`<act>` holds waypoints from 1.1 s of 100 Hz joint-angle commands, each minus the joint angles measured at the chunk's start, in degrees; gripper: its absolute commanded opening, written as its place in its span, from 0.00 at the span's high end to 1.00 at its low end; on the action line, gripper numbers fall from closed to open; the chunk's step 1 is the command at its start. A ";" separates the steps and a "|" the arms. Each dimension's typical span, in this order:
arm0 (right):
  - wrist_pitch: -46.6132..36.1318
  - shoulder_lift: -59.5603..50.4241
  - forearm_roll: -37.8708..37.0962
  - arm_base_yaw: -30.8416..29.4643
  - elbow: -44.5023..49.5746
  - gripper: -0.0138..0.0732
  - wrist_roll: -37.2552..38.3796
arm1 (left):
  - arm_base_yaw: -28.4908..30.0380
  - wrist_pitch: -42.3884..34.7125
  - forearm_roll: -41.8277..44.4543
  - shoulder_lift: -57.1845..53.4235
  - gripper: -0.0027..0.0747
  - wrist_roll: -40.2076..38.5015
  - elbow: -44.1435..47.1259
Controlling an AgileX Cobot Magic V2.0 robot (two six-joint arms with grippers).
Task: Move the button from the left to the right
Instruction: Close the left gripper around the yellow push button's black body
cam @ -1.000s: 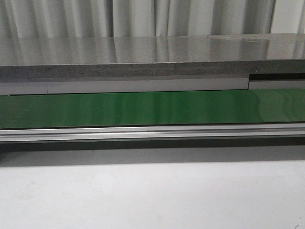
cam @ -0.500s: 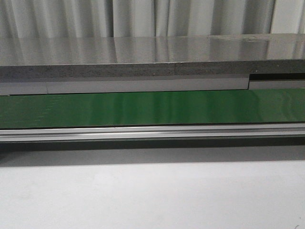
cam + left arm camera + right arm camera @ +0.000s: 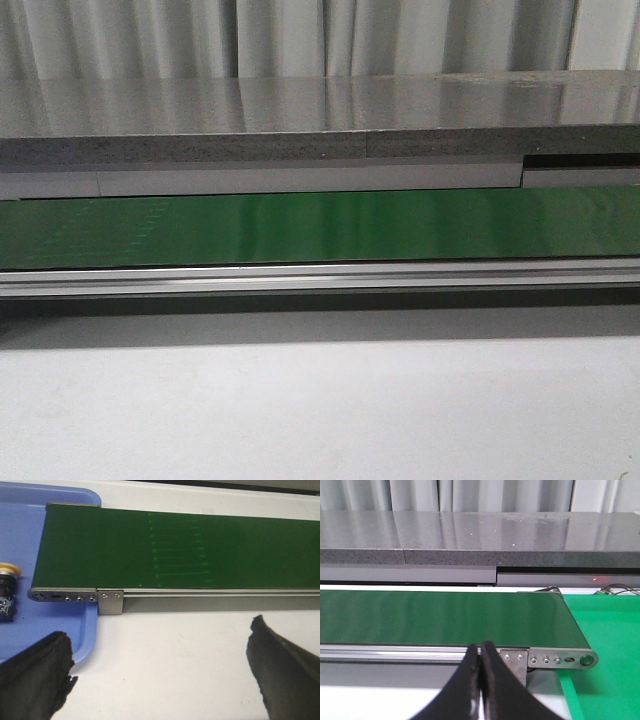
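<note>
The button (image 3: pixel 7 587), yellow-orange head on a dark body, lies in the blue tray (image 3: pixel 30 630) at the edge of the left wrist view, partly cut off. My left gripper (image 3: pixel 160 672) hangs open above the white table, its black fingers (image 3: pixel 37 675) wide apart with nothing between them, one over the tray's corner. In the right wrist view my right gripper (image 3: pixel 481 652) is shut with its two black fingers pressed together on nothing, in front of the green conveyor belt (image 3: pixel 445 617). Neither gripper nor the button shows in the front view.
The green belt (image 3: pixel 320 225) with its aluminium rail (image 3: pixel 320 278) runs across the table; its left end (image 3: pixel 75 596) overhangs the blue tray. A green mat (image 3: pixel 605 630) lies past the belt's right end. A grey stone shelf (image 3: pixel 320 125) and curtains stand behind.
</note>
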 commanded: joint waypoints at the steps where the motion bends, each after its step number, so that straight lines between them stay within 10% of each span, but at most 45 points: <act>1: -4.23 -0.14 -0.47 -0.07 -1.02 0.92 -0.05 | -0.09 -3.28 -0.46 2.45 0.09 -0.98 -3.44; 39: -4.23 -0.14 -0.47 -0.07 -1.02 0.92 -0.05 | 3.94 2.50 17.83 22.03 0.14 -4.95 -20.49; 110: -4.23 -0.14 -0.47 -0.07 -1.02 0.92 -0.05 | 23.10 1.84 15.70 56.79 0.14 -1.33 -34.22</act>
